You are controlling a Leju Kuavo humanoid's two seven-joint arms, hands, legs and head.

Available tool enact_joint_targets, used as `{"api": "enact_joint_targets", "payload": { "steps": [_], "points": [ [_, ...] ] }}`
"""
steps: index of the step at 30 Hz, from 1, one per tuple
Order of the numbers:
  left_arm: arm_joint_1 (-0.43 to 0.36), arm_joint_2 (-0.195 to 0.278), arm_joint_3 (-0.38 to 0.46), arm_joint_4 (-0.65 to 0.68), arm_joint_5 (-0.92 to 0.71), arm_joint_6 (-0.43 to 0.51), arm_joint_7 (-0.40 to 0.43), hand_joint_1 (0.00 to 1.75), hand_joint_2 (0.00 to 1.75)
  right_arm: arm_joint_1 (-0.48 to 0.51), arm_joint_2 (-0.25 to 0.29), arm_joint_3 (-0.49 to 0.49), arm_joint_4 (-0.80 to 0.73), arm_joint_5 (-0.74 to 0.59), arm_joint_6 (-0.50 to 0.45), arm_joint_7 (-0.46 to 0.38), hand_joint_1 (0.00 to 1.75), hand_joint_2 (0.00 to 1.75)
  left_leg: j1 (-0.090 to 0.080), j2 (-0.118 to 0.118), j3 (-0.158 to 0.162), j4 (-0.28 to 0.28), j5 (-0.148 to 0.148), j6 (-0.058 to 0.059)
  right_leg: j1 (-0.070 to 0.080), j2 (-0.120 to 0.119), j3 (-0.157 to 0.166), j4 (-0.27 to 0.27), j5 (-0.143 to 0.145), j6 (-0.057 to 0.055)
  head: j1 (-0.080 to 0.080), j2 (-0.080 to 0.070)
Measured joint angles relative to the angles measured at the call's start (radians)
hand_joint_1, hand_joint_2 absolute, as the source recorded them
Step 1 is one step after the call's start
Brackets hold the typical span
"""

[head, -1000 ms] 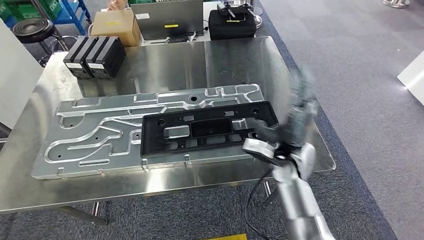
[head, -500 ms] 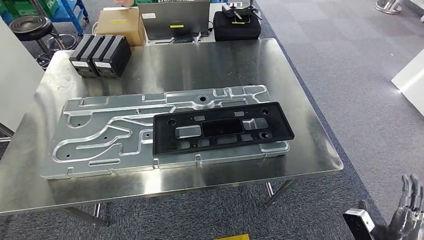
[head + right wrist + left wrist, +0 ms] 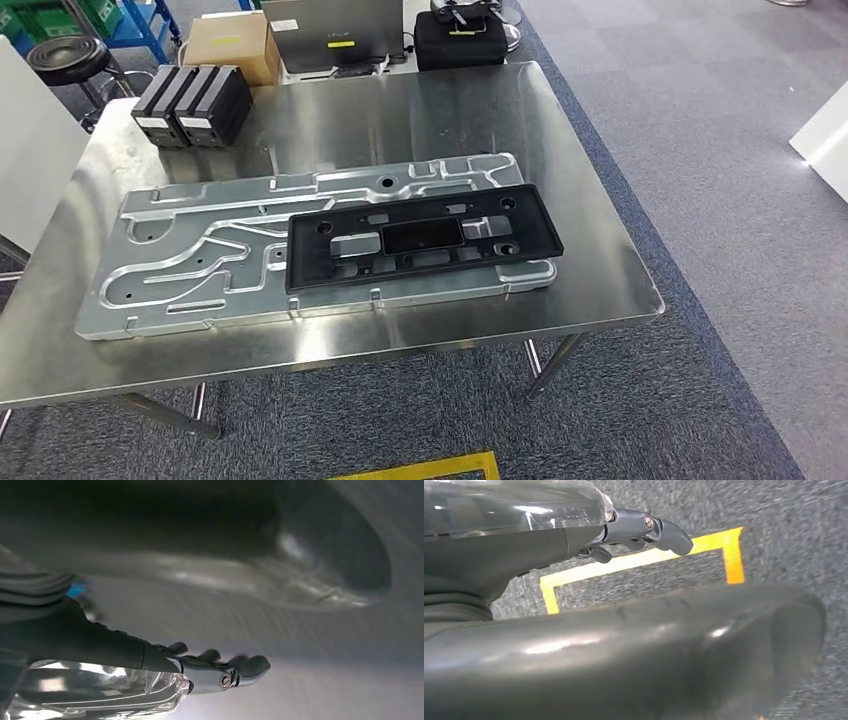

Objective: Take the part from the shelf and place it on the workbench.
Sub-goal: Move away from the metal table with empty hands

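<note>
The part (image 3: 423, 240), a flat black rectangular frame with cut-outs and round holes, lies on the right half of a large machined aluminium plate (image 3: 200, 260). Its long side runs left to right, tilted a little so the right end sits farther back. The plate rests flat on the steel table (image 3: 420, 110) and takes up most of the near half of it.

At the far left corner of the table stand two black boxes (image 3: 193, 103) with white labels, side by side and touching. Beyond the far edge: a cardboard box (image 3: 232, 42), a grey laptop-like case (image 3: 335, 30) and a black bag (image 3: 460, 40). A black stool (image 3: 62, 55) stands far left. Grey carpet floor all around; yellow tape (image 3: 440, 468) marks the floor near the front edge.

Left robot hand (image 3: 634, 530): seen over the taped floor, fingers extended and a little apart, nothing held. Right robot hand (image 3: 215, 665): fingers stretched out side by side, nothing in them; background blurred.
</note>
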Motion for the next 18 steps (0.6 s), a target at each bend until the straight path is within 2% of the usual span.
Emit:
{"api": "enact_joint_targets", "payload": {
  "steps": [1, 2, 3, 6, 7, 8, 9, 10, 11, 12, 13, 14, 15, 16, 17, 18],
  "points": [
    [-0.001, 0.000, 0.000, 0.000, 0.000, 0.000, 0.001, 0.00, 0.00, -0.002, -0.001, 0.000, 0.043, 0.026, 0.029, 0.030, 0.00, 0.00, -0.002, 0.000, 0.052, -0.081, 0.020, 0.004, 0.001, 0.001, -0.007, 0.002, 0.008, 0.004, 0.000, 0.000],
    [-0.003, 0.000, 0.000, 0.000, 0.000, -0.001, 0.001, 0.00, 0.00, -0.005, -0.002, 0.001, 0.079, 0.044, 0.051, 0.050, 0.00, 0.00, -0.004, -0.001, 0.089, -0.142, 0.036, 0.009, 0.002, 0.001, -0.012, 0.004, 0.015, 0.008, 0.000, 0.000],
    [-0.004, -0.001, -0.001, 0.000, 0.000, -0.001, 0.001, 0.00, 0.00, -0.008, -0.003, 0.002, 0.110, 0.055, 0.064, 0.060, 0.00, 0.00, -0.007, -0.002, 0.108, -0.177, 0.043, 0.014, 0.002, 0.001, -0.015, 0.006, 0.022, 0.014, 0.000, 0.000],
    [-0.001, -0.002, -0.001, 0.000, 0.000, -0.002, 0.002, 0.00, 0.00, -0.014, -0.006, 0.003, 0.175, 0.063, 0.074, 0.070, 0.00, 0.00, -0.012, -0.001, 0.101, -0.184, 0.065, 0.032, -0.003, 0.002, -0.017, 0.003, 0.040, 0.033, 0.000, 0.000],
    [0.000, -0.002, -0.002, 0.000, 0.000, -0.002, 0.002, 0.00, 0.00, -0.015, -0.009, 0.004, 0.191, 0.065, 0.081, 0.072, 0.00, 0.00, -0.011, 0.001, 0.093, -0.185, 0.077, 0.038, -0.004, 0.003, -0.021, 0.010, 0.028, 0.038, 0.000, 0.000],
    [0.000, -0.003, -0.003, 0.000, 0.000, -0.003, 0.004, 0.00, 0.00, -0.015, -0.012, 0.005, 0.205, 0.070, 0.094, 0.074, 0.00, 0.00, -0.010, 0.002, 0.084, -0.187, 0.090, 0.044, -0.006, 0.004, -0.029, 0.030, -0.002, 0.042, 0.000, 0.000],
    [-0.001, -0.004, -0.005, 0.000, 0.000, -0.004, 0.006, 0.00, 0.00, -0.016, -0.014, 0.007, 0.217, 0.076, 0.113, 0.076, 0.00, 0.00, -0.008, 0.004, 0.071, -0.187, 0.102, 0.049, -0.007, 0.005, -0.043, 0.075, -0.054, 0.046, 0.000, 0.000],
    [-0.001, -0.004, -0.009, 0.000, 0.000, -0.006, 0.011, 0.00, 0.00, -0.017, -0.016, 0.010, 0.227, 0.084, 0.136, 0.077, 0.00, 0.00, -0.008, 0.006, 0.057, -0.187, 0.112, 0.051, -0.007, 0.005, -0.058, 0.137, -0.112, 0.049, 0.000, 0.000],
    [-0.001, -0.004, -0.013, 0.000, 0.000, -0.008, 0.017, 0.00, 0.00, -0.018, -0.017, 0.014, 0.237, 0.089, 0.157, 0.079, 0.00, 0.00, -0.009, 0.007, 0.043, -0.185, 0.122, 0.053, -0.008, 0.005, -0.070, 0.205, -0.159, 0.052, 0.000, 0.000],
    [0.000, -0.004, -0.019, 0.000, 0.000, -0.012, 0.026, 0.00, 0.00, -0.020, -0.018, 0.019, 0.245, 0.093, 0.175, 0.080, 0.00, 0.00, -0.009, 0.008, 0.028, -0.184, 0.132, 0.052, -0.008, 0.005, -0.077, 0.264, -0.186, 0.055, 0.000, 0.000],
    [0.000, -0.005, -0.027, 0.000, 0.001, -0.015, 0.037, 0.00, 0.00, -0.022, -0.018, 0.023, 0.254, 0.095, 0.191, 0.084, 0.00, 0.00, -0.010, 0.010, 0.014, -0.180, 0.142, 0.051, -0.008, 0.005, -0.069, 0.294, -0.185, 0.057, 0.000, 0.000],
    [0.000, -0.007, -0.035, 0.000, 0.001, -0.018, 0.048, 0.00, 0.00, -0.023, -0.017, 0.025, 0.261, 0.095, 0.206, 0.091, 0.00, 0.00, -0.010, 0.011, -0.001, -0.176, 0.150, 0.049, -0.009, 0.005, -0.043, 0.287, -0.165, 0.057, 0.000, 0.000],
    [-0.001, -0.010, -0.046, 0.000, 0.002, -0.020, 0.060, 0.00, 0.00, -0.024, -0.017, 0.027, 0.267, 0.094, 0.221, 0.101, 0.00, 0.00, -0.009, 0.011, -0.016, -0.171, 0.158, 0.046, -0.009, 0.005, -0.001, 0.248, -0.138, 0.056, 0.000, 0.000],
    [-0.001, -0.014, -0.058, 0.000, 0.002, -0.021, 0.071, 0.00, 0.00, -0.026, -0.017, 0.028, 0.272, 0.092, 0.238, 0.114, 0.00, 0.00, -0.010, 0.011, -0.029, -0.164, 0.164, 0.043, -0.009, 0.005, 0.057, 0.177, -0.122, 0.053, 0.000, 0.000],
    [-0.002, -0.019, -0.071, 0.000, 0.002, -0.021, 0.081, 0.00, 0.00, -0.027, -0.017, 0.029, 0.276, 0.089, 0.255, 0.127, 0.00, 0.00, -0.010, 0.011, -0.040, -0.156, 0.170, 0.039, -0.007, 0.005, 0.115, 0.098, -0.120, 0.048, 0.000, 0.000],
    [-0.003, -0.024, -0.084, 0.000, 0.002, -0.021, 0.087, 0.00, 0.00, -0.028, -0.017, 0.029, 0.279, 0.085, 0.271, 0.140, 0.00, 0.00, -0.011, 0.011, -0.048, -0.151, 0.176, 0.034, -0.005, 0.006, 0.156, 0.035, -0.127, 0.043, 0.000, 0.000]
  ]
}}
